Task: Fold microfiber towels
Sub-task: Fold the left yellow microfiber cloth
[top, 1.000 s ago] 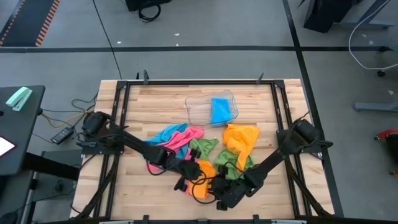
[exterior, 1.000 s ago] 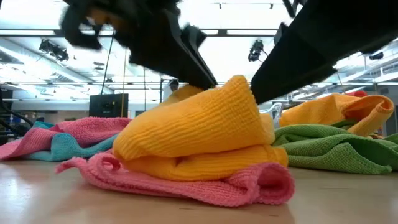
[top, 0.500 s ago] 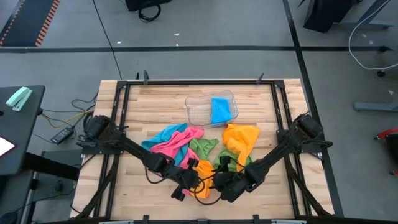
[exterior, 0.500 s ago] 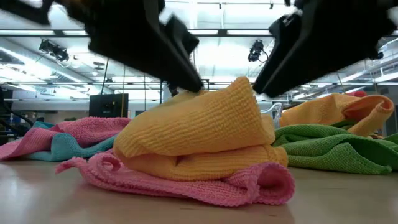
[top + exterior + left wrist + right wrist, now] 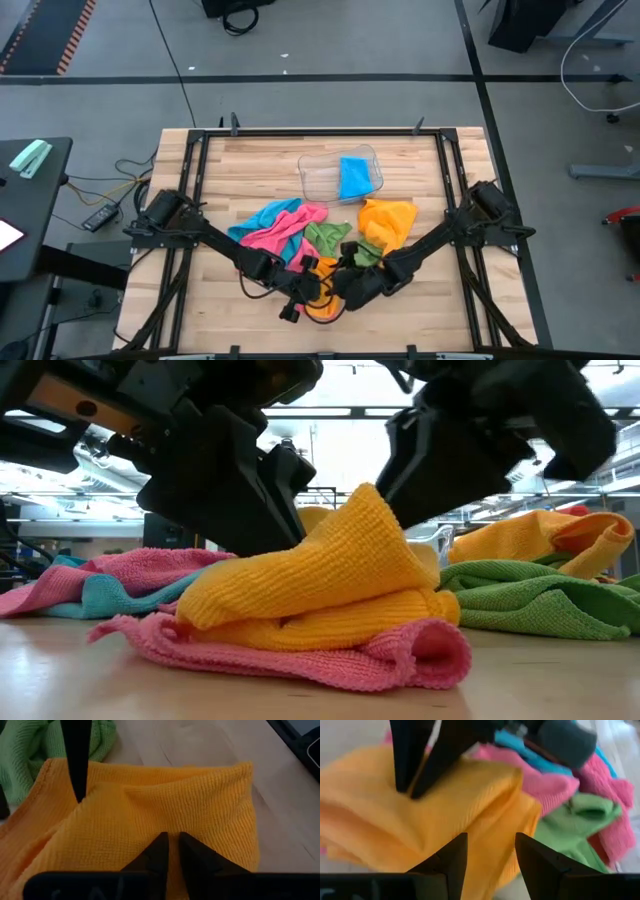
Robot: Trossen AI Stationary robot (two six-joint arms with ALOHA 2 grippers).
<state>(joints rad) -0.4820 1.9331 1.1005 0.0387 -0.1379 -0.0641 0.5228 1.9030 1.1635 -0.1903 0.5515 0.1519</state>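
Orange ribbed microfiber towel bunched on pink towel at near edge of wooden desk. Left end effector nearly closed, tips on orange cloth, pinch unconfirmed. Right end effector parted, just above same towel.

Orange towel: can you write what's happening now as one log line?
orange towel: bunched on pink towel | left claw: nearly shut, on orange towel | right claw: open, above orange towel

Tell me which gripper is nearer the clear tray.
Right. The right gripper sits below the clear tray, slightly closer; the left gripper is farther down-left, both over the orange towel.
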